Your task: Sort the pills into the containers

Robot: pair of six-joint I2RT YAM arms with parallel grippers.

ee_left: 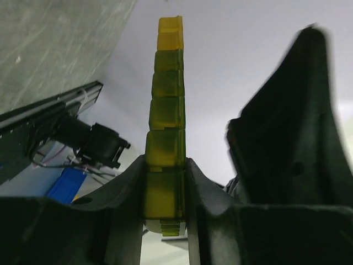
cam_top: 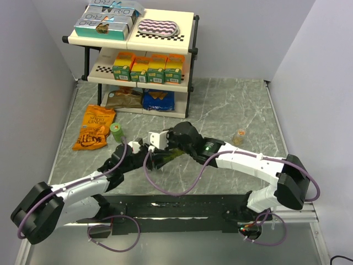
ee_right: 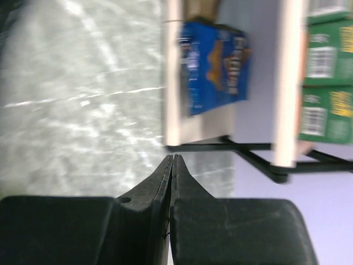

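Observation:
The containers [ee_left: 167, 116] are a narrow strip of translucent compartments, olive green near my fingers and yellow at the far end. My left gripper [ee_left: 165, 190] is shut on the strip's near end and holds it above the table. In the top view the strip [cam_top: 173, 157] shows as an olive sliver under the right arm, with the left gripper [cam_top: 154, 160] at its left end. My right gripper [ee_right: 172, 158] is shut and empty, and points toward the shelf; in the top view it [cam_top: 152, 140] is just above the left gripper. No loose pills show.
A small amber jar [cam_top: 239, 137] stands on the table at right. A green bottle [cam_top: 117, 131] and an orange chip bag [cam_top: 95, 128] lie at left. A three-level shelf [cam_top: 138, 55] with boxes and a blue bag [ee_right: 215, 66] stands at the back.

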